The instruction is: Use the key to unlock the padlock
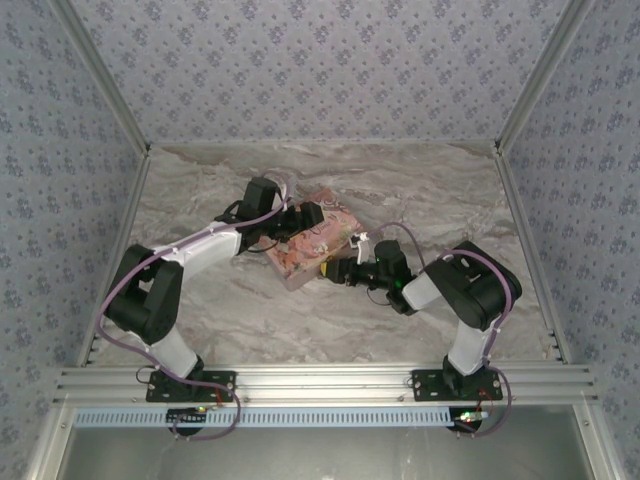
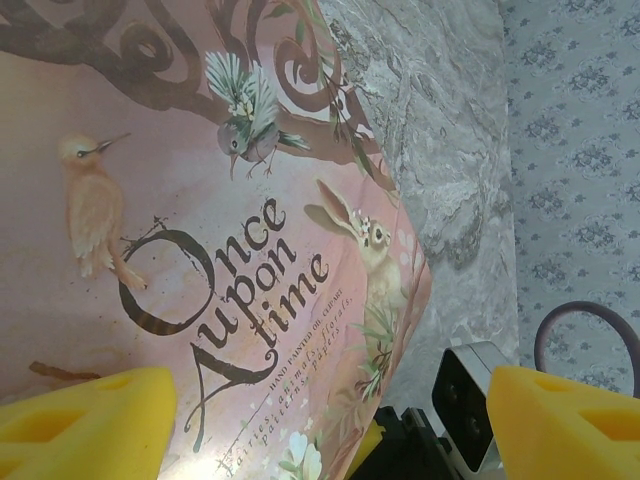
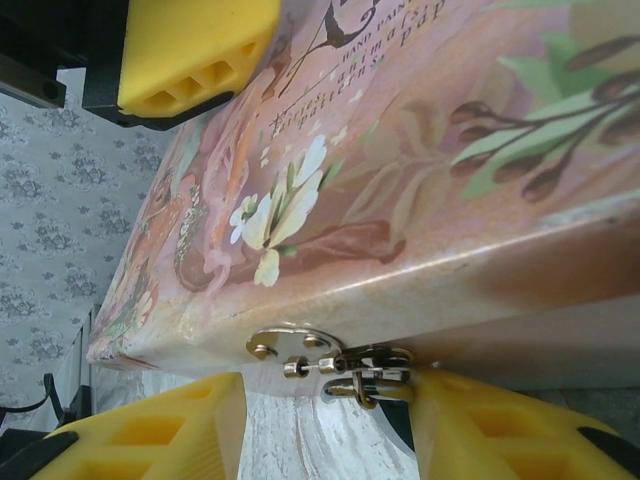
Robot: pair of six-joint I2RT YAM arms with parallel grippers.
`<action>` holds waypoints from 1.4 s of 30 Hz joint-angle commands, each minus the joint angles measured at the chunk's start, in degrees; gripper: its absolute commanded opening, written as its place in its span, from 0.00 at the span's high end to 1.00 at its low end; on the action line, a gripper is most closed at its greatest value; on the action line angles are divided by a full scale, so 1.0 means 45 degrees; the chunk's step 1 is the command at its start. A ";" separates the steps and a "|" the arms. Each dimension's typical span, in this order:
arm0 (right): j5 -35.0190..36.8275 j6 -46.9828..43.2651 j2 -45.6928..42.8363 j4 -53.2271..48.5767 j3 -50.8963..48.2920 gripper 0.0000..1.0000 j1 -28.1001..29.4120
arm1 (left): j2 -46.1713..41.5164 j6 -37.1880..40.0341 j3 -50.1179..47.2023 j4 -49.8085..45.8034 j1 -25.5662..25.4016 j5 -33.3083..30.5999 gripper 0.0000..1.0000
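— Yellow-fingered hands: count and state?
— Two. The left hand (image 2: 325,385) is spread above the lid of the one pink tin (image 1: 312,245). The right hand (image 3: 328,400) is spread at the tin's front wall, fingers flanking the hasp (image 3: 285,345).
— Padlock?
— One padlock (image 3: 368,375), hooked into the hasp ring, just beside one right-hand finger. Its long axis runs along the wall, shackle toward the hasp; the body is mostly hidden.
— Surroundings?
— Grey-veined marble surface (image 1: 440,190); floral-papered walls (image 1: 300,60).
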 commanded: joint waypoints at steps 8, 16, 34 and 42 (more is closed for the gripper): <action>-0.0377 -0.0232 -0.0187 0.0563 -0.0201 0.58 -0.0095 | 0.0275 0.0047 -0.0088 -0.0098 -0.0075 -0.0005 0.19; -0.0463 -0.0280 -0.0251 0.0525 -0.0251 0.64 -0.0111 | 0.0273 0.0058 -0.0106 -0.0112 -0.0073 -0.0025 0.18; -0.0265 -0.0265 -0.0347 0.0191 -0.0281 0.93 -0.0205 | 0.0227 0.0038 -0.0092 -0.0132 -0.0055 -0.0083 0.18; 0.0210 -0.0179 -0.0785 0.0079 -0.0417 0.97 -0.0197 | 0.0264 0.0009 -0.0078 -0.0149 -0.0067 -0.0101 0.18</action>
